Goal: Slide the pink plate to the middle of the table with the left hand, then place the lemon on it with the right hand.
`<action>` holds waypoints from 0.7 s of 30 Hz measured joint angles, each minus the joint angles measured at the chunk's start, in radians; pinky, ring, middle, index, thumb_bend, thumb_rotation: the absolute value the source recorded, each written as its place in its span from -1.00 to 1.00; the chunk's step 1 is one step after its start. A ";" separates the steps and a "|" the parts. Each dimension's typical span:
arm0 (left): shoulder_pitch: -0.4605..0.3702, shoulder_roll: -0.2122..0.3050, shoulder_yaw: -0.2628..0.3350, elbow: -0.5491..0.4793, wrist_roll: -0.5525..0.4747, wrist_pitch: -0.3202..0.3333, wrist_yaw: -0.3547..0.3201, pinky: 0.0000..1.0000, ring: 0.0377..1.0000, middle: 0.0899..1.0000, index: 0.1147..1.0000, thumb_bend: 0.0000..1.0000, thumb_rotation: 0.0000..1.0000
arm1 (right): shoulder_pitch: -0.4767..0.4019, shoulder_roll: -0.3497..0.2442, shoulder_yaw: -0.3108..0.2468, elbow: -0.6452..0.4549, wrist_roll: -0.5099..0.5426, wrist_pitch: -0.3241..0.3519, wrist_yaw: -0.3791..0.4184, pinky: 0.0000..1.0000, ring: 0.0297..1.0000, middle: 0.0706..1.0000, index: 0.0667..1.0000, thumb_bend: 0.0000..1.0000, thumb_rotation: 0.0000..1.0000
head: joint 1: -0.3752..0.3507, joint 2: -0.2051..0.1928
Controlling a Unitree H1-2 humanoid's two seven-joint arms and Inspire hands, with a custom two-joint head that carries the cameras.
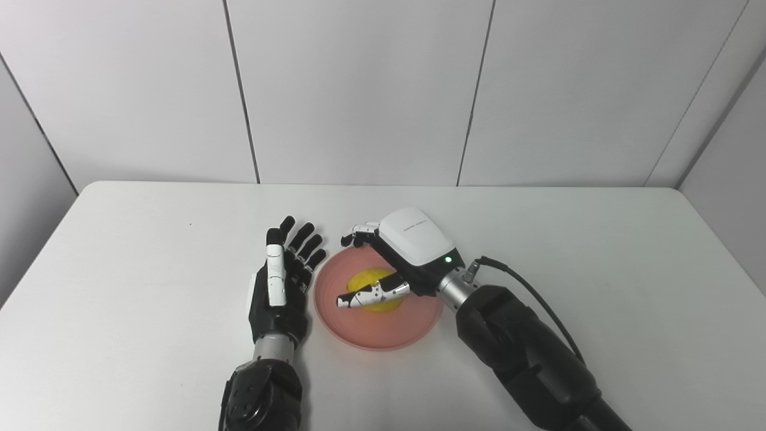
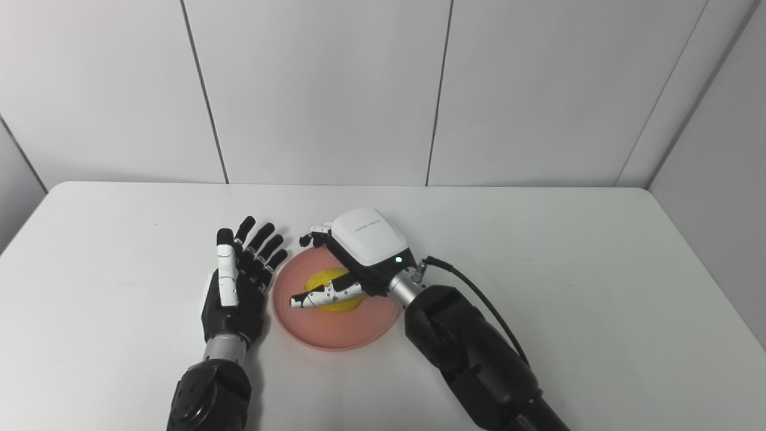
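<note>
The lemon (image 1: 374, 286) is largely hidden: only a yellow patch is seen under the right robot hand (image 1: 400, 254), whose thumb lies across the fruit's near side. The far rim of the plate (image 1: 383, 336) is covered by the same robot hand's white shell and curled fingers (image 1: 358, 233). Contact between those fingers and the lemon is masked by the shell, so it cannot be told whether the fruit is gripped or released. Both forearms are cut off at the lower picture edge. The small print on the shell is too fine to be read.

Counted items: one pink plate, one lemon, two robot hands, one black cable (image 1: 532, 296) looped from the right wrist.

The lemon is located on the plate, near its centre. The plate is positioned flat on the bench (image 1: 598, 239), near the middle and toward the front edge.

The left robot hand (image 1: 281, 281) is held open just beside the plate's left rim, with its fingers extended, spread, and pointed away from the robot. Nothing is held in it. Whether the plate rim is touched by it cannot be determined.

The bench is white, matte, and rounded at its far corners. It is enclosed by pale panelled walls (image 1: 359, 90) with dark vertical seams, at the back and both sides.
</note>
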 measured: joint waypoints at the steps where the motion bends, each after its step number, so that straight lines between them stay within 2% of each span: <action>1: 0.000 0.000 0.001 0.000 -0.001 0.000 0.000 0.63 0.60 0.52 0.75 0.90 0.58 | 0.000 0.000 -0.005 -0.006 0.011 -0.003 0.000 0.08 0.27 0.33 0.33 0.64 0.98 | 0.002 0.000; 8: 0.000 0.000 0.007 0.001 -0.019 -0.001 0.000 0.62 0.55 0.51 0.72 0.93 0.53 | -0.013 0.001 -0.037 -0.026 0.053 -0.009 0.000 0.05 0.25 0.32 0.31 0.54 1.00 | 0.003 0.002; 16: 0.000 0.000 0.001 0.002 -0.017 -0.003 0.000 0.68 0.64 0.53 0.75 0.90 0.58 | -0.016 0.000 -0.090 -0.025 0.072 -0.009 -0.018 0.06 0.25 0.32 0.33 0.52 1.00 | 0.005 0.002; 21: -0.002 0.000 -0.002 0.012 0.004 -0.021 0.000 0.69 0.64 0.57 0.69 0.89 0.57 | -0.007 0.010 -0.163 0.012 0.160 -0.009 -0.047 0.00 0.22 0.34 0.36 0.62 1.00 | 0.003 -0.002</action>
